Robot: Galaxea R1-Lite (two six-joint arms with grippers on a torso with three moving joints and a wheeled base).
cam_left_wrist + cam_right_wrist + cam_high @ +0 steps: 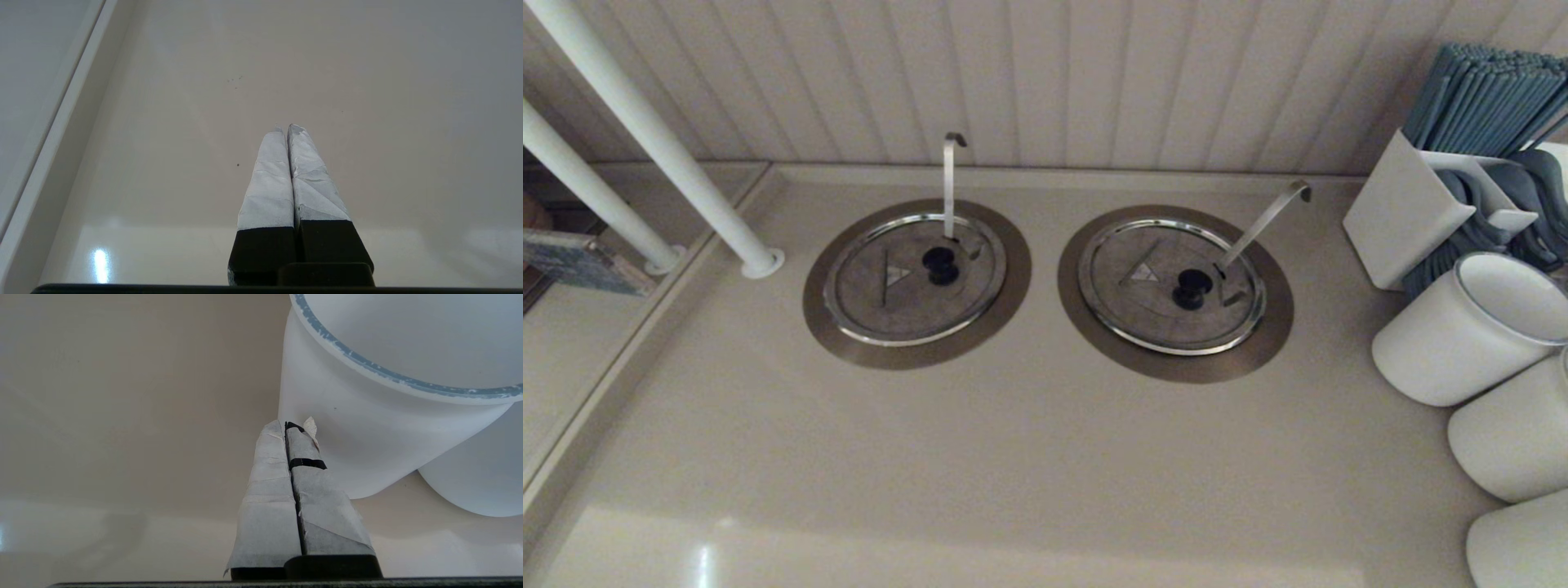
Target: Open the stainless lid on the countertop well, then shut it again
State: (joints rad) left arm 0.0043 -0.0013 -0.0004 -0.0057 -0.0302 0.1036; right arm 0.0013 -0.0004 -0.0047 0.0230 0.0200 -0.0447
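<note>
Two round steel lids lie flat in the table (1013,457) ahead of me, both closed. The stainless lid (882,298) is the one on my left, with its black knob (940,265) at the centre and a small triangle mark beside it; it sits down inside the countertop well (821,322), so of the well I see only the shiny rim and the wide bronze-grey ring, and the hole itself is covered. An upright ladle handle (949,184) rises through the lid's notch, its bowl hidden below. The twin lid (1143,286) on my right has a slanting ladle handle (1262,220).

Neither arm shows from my head. My left gripper (286,127) hangs over bare table, jaws pressed together with nothing between them, well short of the lid, which its wrist view does not reach. My right gripper (292,424) also has its jaws pressed together and empty, with the tips just beside a white cup (388,416) whose far side is cut off by the picture's edge; I cannot tell whether they touch it.

More white cups (1511,433) and a white holder of blue-grey utensils (1401,204) run off the right edge, and two white poles (645,131) cross the far left corner.
</note>
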